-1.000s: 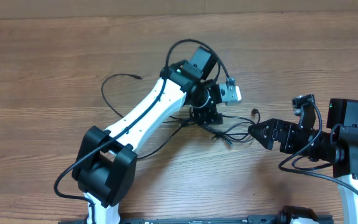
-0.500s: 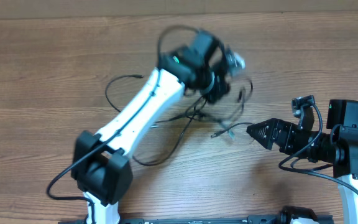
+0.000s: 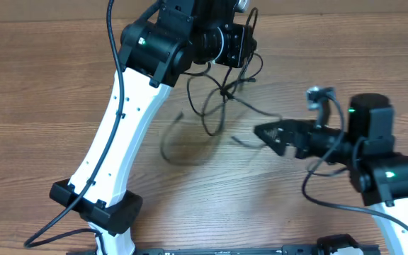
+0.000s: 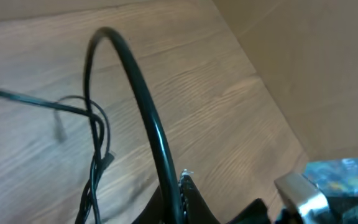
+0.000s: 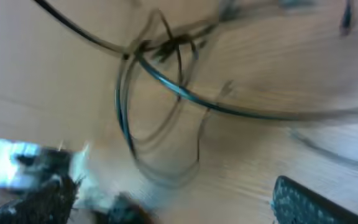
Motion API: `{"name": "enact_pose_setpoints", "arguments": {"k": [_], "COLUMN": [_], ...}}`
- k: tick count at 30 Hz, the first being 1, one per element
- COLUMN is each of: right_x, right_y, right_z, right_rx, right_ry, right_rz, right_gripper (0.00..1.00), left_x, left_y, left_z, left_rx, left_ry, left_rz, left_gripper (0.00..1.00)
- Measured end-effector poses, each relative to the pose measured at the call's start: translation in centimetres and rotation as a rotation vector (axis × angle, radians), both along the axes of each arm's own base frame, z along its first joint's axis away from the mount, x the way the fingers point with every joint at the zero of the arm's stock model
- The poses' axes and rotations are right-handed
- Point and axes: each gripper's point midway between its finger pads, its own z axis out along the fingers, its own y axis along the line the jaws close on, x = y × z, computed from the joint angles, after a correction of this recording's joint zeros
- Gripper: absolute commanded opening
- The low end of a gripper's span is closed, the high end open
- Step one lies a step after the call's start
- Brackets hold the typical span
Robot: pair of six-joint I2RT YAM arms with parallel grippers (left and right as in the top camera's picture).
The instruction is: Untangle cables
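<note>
The left gripper [image 3: 241, 44] is clamped shut on the cables [image 3: 220, 92], held high near the far edge of the wooden table [image 3: 41, 85] — the knotted strands hang below in blurred loops. The right gripper [image 3: 266, 132] is empty, its 2 fingers spread wide, pointing at the strands from nearby.

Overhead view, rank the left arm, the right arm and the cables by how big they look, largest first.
1. left arm: clearly largest, though it may be nearer the camera.
2. right arm: only partly in frame.
3. cables: a thin hanging tangle, smallest.
</note>
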Motion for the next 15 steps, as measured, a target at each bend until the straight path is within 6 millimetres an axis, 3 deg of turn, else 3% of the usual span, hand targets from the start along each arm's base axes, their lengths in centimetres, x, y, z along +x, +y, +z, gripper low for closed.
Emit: {"name": "enact_pose_setpoints", "arguments": {"k": [3,6,8,10,13,15], "right_x": [1.1,2.1,2.9,3.6,5.0,5.7], "right_y": [2.8,4.8,6.1,6.7,6.4,4.1], "right_z": [-0.3,-1.3,-3.2,-5.0,-8.1,-10.7], "right_rx": [-0.078,-0.145,-0.214,-0.265,-0.346,-0.408], "right_ry": [-0.072,-0.108,-0.105,-0.085,-0.030,0.081], "right_rz": [-0.014,-0.036,-0.054,-0.067,-0.119,-0.236], "right_gripper": [0.97,0.79,0.45,0.04,0.04,0.04], "left_x": [-0.3,-0.3,-0.3,-0.3,-0.4,-0.6], "left_y": [-0.1,-0.1,-0.1,-0.1,0.0,0.5], "left_z": [-0.2,-0.2,-0.2,-0.2,-0.4,-0.9], "left_rx": [-0.004,-0.006,-0.007,-0.007,0.001,0.024], "left_ry": [0.026,0.030,0.031,0.034,0.046,0.059], "left_rz": [0.010,0.013,0.014,0.015,0.016,0.023], "left_gripper": [0.04,0.04,0.04,0.04,0.04,0.04]}}
